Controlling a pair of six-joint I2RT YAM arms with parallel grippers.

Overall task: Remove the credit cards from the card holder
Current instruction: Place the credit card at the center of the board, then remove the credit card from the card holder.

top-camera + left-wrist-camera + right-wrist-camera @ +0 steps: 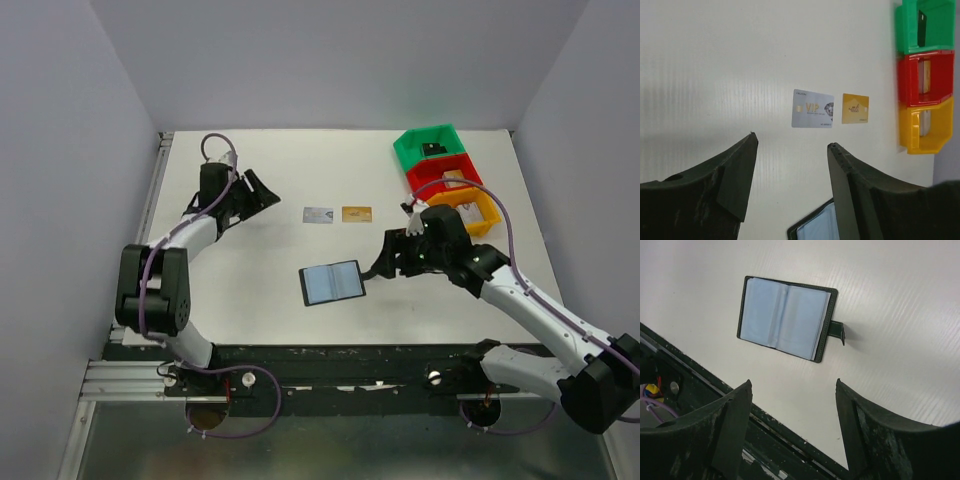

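Observation:
The black card holder [332, 283] lies open on the white table, its blue-grey pockets up; it also shows in the right wrist view [785, 317] with its strap tab [837, 331] at the right. A silver-grey card [318, 214] and a gold-orange card [357, 214] lie flat side by side beyond it; they also show in the left wrist view as the silver card [812, 108] and the gold card [855, 108]. My left gripper [262, 192] is open and empty at the far left. My right gripper [384, 266] is open and empty just right of the holder.
Green [430, 146], red [445, 174] and orange [470, 208] bins stand in a row at the back right, each with a small item inside. The table's dark front rail [350, 352] runs below the holder.

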